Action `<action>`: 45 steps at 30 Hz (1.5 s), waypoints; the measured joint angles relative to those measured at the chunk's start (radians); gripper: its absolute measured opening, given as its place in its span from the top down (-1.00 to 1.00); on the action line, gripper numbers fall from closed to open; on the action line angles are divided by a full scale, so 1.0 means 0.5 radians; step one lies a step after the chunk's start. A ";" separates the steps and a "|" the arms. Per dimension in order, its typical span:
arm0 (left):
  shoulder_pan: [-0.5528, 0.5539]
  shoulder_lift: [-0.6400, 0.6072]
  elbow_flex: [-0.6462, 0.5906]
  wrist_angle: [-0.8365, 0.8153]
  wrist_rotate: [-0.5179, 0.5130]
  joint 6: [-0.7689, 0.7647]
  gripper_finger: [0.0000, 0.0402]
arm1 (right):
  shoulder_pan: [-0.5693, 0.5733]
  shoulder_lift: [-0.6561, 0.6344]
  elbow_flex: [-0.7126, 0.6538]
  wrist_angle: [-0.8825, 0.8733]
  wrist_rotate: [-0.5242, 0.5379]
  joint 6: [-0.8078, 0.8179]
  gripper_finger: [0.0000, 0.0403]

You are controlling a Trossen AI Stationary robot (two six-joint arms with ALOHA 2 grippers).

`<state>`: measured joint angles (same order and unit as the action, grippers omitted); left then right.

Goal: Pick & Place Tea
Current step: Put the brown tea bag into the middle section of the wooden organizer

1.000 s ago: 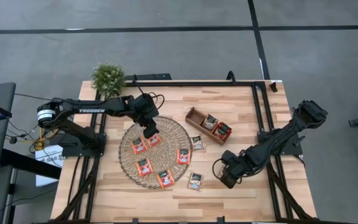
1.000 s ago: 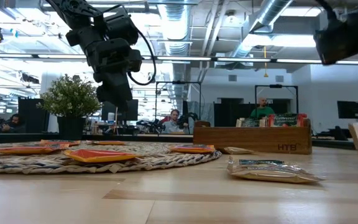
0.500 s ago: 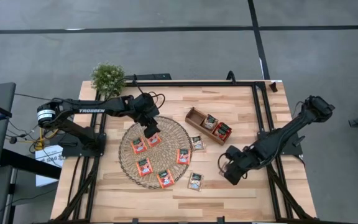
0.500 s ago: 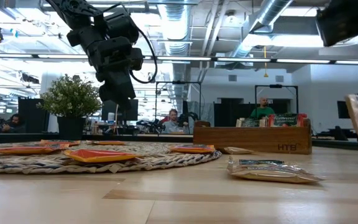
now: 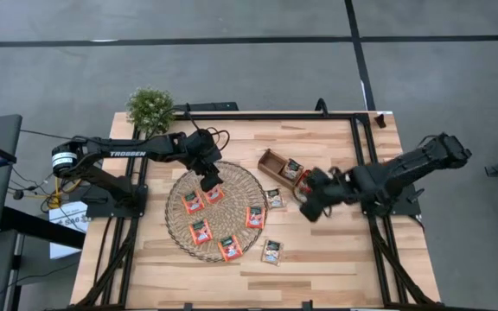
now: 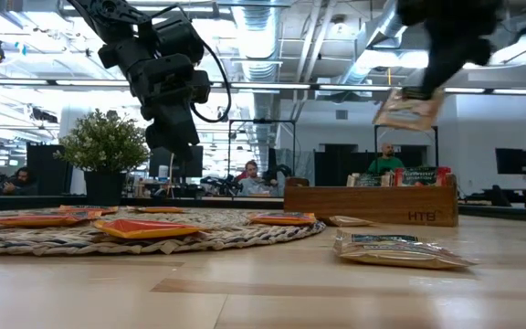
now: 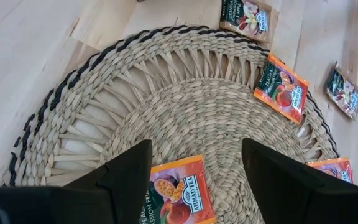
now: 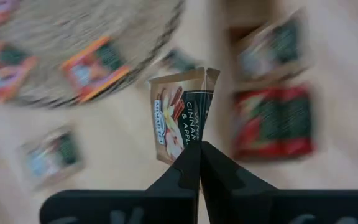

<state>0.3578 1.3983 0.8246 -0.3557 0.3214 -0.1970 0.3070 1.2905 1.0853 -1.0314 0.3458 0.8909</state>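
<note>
Your left gripper [image 5: 210,183] hangs partly open over an orange sachet [image 7: 178,194] on the wicker mat [image 5: 180,223], keeping still, while your right gripper [image 5: 308,207] is clamped tight on a tan-and-green tea sachet [image 8: 180,113], lifted beside the wooden tray [image 5: 271,161] for dropping in.

Grey floor [image 5: 249,69], dark seams; open office, ceiling ducts [image 6: 386,27], strip lights.

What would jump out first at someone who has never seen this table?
The right gripper, shut on a green-and-pale square tea sachet, carries it in the air near the brown wooden compartment tray. The left gripper hangs open above a red-orange sachet on the round woven wicker mat, where several such sachets lie.
</note>
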 joint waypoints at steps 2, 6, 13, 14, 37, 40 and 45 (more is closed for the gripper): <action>0.001 0.000 0.000 0.000 0.000 0.001 -0.20 | -0.130 0.051 0.071 -0.062 0.042 -0.141 1.00; 0.000 0.000 0.000 0.002 0.000 0.009 -0.20 | -0.354 0.144 0.166 -0.073 0.054 -0.453 1.00; 0.000 0.000 0.000 0.044 0.000 0.010 -0.20 | -0.599 0.341 0.248 -0.075 0.050 -0.764 1.00; 0.000 0.000 0.000 0.048 0.000 0.010 -0.20 | -0.617 0.371 0.256 -0.076 0.050 -0.797 1.00; 0.001 0.000 0.000 0.111 0.000 0.025 -0.20 | -0.749 0.707 0.302 -0.056 0.102 -0.967 1.00; 0.000 0.000 0.000 0.113 0.000 0.025 -0.20 | -0.749 0.737 0.301 -0.035 0.099 -0.965 1.00; 0.000 0.000 0.000 0.113 0.000 0.025 -0.20 | -0.749 0.780 0.299 -0.007 0.096 -0.961 1.00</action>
<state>0.3580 1.3983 0.8246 -0.2993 0.3214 -0.1844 -0.0673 1.6805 1.2347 -1.0350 0.3940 0.4103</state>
